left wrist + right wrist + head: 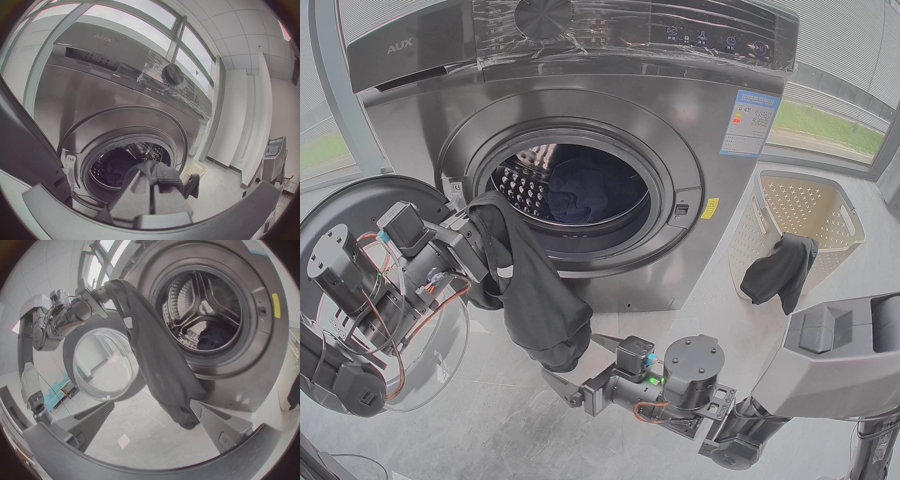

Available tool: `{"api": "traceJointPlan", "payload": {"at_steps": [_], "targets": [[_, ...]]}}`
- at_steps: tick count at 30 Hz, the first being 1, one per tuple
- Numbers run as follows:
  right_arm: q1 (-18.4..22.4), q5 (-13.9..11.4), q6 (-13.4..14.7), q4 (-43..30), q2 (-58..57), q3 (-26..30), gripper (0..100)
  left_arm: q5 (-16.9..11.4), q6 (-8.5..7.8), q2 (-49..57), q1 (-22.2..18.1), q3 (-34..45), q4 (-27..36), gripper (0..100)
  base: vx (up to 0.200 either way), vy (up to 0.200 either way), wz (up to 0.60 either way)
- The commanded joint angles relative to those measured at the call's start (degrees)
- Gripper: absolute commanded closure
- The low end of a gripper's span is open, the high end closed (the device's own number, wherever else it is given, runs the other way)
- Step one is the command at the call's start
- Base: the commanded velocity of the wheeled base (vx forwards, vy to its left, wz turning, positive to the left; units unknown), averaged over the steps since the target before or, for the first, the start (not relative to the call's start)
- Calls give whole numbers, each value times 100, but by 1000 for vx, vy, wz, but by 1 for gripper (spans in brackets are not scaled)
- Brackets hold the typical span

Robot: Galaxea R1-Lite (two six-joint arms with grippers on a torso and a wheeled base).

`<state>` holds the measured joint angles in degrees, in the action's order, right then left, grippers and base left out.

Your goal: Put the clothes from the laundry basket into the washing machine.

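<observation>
My left gripper (478, 234) is shut on a dark garment (537, 294) at the left rim of the washing machine's open drum (575, 187). From there the cloth hangs down in front of the machine toward the floor. In the left wrist view the pinched cloth (159, 173) bunches over the closed fingertips. Low in front of the machine my right gripper (578, 369) stands open just below the garment's bottom end (184, 418). Dark blue clothing (587, 190) lies inside the drum. A beige laundry basket (800, 219) stands to the right with another dark garment (781, 272) draped over its rim.
The machine's round door (369, 294) is swung open at the left, behind my left arm. Grey floor tiles (487, 425) lie open in front of the machine. Windows run behind the machine on both sides.
</observation>
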<state>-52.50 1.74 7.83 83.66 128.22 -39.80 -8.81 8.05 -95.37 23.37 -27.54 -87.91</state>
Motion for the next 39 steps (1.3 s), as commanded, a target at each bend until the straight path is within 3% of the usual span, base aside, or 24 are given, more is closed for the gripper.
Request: {"api": "traceJointPlan", "payload": {"at_steps": [1,5,12,13,15,16,18,19,24,31,36,39], "targets": [[-199,-25,-9,18,353,-783,0,82,-5,-114,71,-32,-16,100,0,0,0],[-251,-69,-88,-70,757,-1469,0,82,-5,-140,71,-41,-34,100,0,0,0],[-190,-51,-176,-245,1328,-2190,0,82,-5,-122,80,-50,-42,100,0,0,0],[-146,-7,-203,-280,1530,-2550,0,82,-5,-122,98,-50,-51,100,0,0,0],[-137,1,-203,-289,1583,-2656,0,82,-5,-114,115,-50,-60,100,0,0,0],[-49,37,-203,-377,1768,-3042,0,82,4,-87,115,-50,-60,100,0,0,0],[3,45,-203,-439,1864,-3288,0,82,4,-70,115,-50,-60,100,0,0,0],[65,89,-203,-474,1970,-3490,100,82,4,-70,124,-41,-60,100,0,0,0],[232,204,-203,-597,2154,-4097,100,73,4,-52,115,-23,-60,100,0,0,0],[241,300,-185,-527,2067,-4018,100,73,22,-52,115,-15,-60,100,0,0,0],[214,371,-141,-465,1566,-3350,100,73,30,-61,71,-41,-60,100,0,0,0],[223,371,-141,-421,986,-2506,100,73,30,-87,54,-50,-60,100,0,0,0]]}}
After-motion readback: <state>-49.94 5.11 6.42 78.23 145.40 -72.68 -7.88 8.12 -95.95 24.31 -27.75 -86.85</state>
